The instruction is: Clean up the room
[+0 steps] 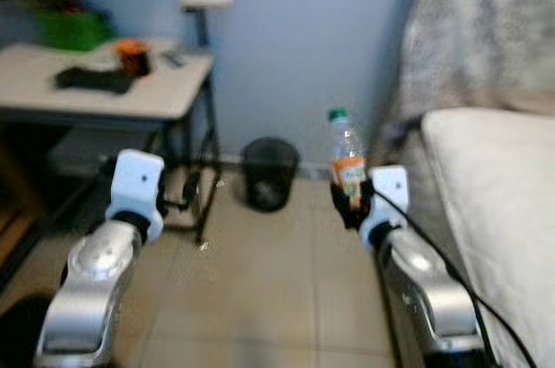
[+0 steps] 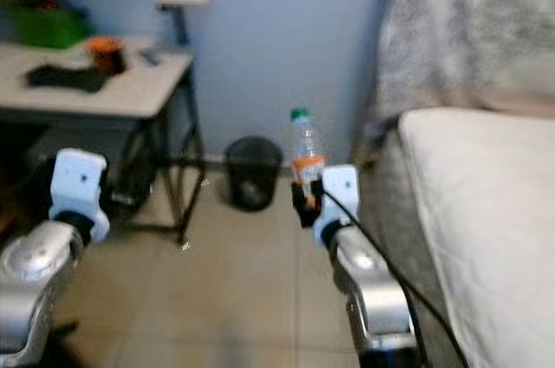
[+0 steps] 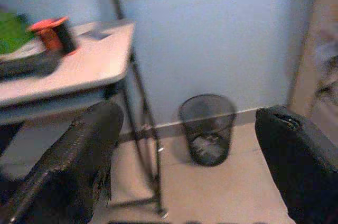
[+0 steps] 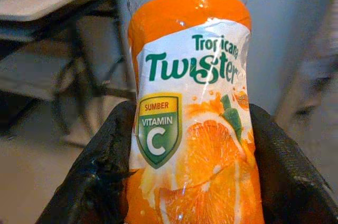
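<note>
a robot stands on a tiled floor (image 1: 260,299) in a small room, looking forward and down past its two silver arms. the right gripper (image 1: 354,203) is raised in front of the robot, its two black fingers (image 4: 95,182) clamped on the lower body of a plastic bottle (image 1: 347,155). the bottle stands upright, has a green cap and an orange juice label, and looks mostly empty above the label. the left gripper (image 3: 185,145) is raised on the left and holds nothing, its fingers spread wide apart.

a round black mesh bin (image 1: 269,173) sits on the floor against the far blue wall (image 1: 303,47), a little left of the held bottle and well apart from it. left of the bin is a pale desk (image 1: 165,95) on black metal legs, with an orange cup (image 1: 132,54), a dark object and a green box on top. a bed (image 1: 494,203) with a pale mattress runs along the right side, close to the right arm.

the likely step is carrying the bottle to the bin. the risks lie in the approach: the bottle is light and smooth, gripped low, so it could tip or slip if the arm swings quickly. letting go too early would drop it on the floor short of the bin, where it would roll. the desk leg stands just left of the bin and could catch the left arm, and the bed edge crowds the right elbow.
</note>
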You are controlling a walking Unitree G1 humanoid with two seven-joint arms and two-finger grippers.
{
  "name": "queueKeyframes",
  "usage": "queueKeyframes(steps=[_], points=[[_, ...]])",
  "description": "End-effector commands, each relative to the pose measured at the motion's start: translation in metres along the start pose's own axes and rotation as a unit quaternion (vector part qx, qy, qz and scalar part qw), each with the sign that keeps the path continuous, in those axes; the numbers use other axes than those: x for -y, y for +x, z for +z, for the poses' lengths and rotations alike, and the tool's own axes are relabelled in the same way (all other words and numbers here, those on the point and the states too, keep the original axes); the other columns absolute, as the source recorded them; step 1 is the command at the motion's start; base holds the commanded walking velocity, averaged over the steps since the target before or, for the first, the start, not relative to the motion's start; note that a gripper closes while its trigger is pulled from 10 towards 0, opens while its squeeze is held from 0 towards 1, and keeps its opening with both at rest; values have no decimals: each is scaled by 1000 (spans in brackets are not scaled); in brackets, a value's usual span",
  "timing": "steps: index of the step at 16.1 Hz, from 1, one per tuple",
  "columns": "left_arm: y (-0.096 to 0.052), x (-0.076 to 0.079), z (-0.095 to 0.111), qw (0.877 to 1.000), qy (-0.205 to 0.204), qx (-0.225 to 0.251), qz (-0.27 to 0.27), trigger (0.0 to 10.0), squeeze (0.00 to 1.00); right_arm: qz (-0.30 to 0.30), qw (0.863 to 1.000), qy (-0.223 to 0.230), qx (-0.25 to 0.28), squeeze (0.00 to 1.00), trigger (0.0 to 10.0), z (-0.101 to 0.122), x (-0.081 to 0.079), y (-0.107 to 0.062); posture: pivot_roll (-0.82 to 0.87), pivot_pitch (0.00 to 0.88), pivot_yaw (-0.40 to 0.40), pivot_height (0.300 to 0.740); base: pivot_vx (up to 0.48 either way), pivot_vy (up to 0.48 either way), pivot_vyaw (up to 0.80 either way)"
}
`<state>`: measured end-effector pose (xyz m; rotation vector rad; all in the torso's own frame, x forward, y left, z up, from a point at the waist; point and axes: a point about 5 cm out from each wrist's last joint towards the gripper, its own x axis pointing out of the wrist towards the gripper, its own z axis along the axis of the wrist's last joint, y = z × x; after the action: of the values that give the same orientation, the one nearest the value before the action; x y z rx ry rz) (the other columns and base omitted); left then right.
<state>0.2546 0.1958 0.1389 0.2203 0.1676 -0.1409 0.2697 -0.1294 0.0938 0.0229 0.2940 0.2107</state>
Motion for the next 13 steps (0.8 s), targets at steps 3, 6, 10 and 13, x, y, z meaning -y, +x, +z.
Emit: queueKeyframes(steps=[3,6,10,13], points=[[3,9,4,1000,-1,8,-18,10000,0,-21,1000,-6,9,0,10000,5,12,-2,-92,0,1,740,385,0,0],[2,8,4,1000,-2,8,-17,10000,0,-20,1000,-8,10,0,10000,5,11,-2,-94,0,2,740,384,0,0],[3,9,4,1000,-2,8,-18,10000,0,-20,1000,-9,10,0,10000,5,11,-2,-93,0,0,740,383,0,0],[2,9,4,1000,-2,8,-19,10000,0,-20,1000,-9,9,0,10000,5,10,-2,-92,0,-1,740,384,0,0]])
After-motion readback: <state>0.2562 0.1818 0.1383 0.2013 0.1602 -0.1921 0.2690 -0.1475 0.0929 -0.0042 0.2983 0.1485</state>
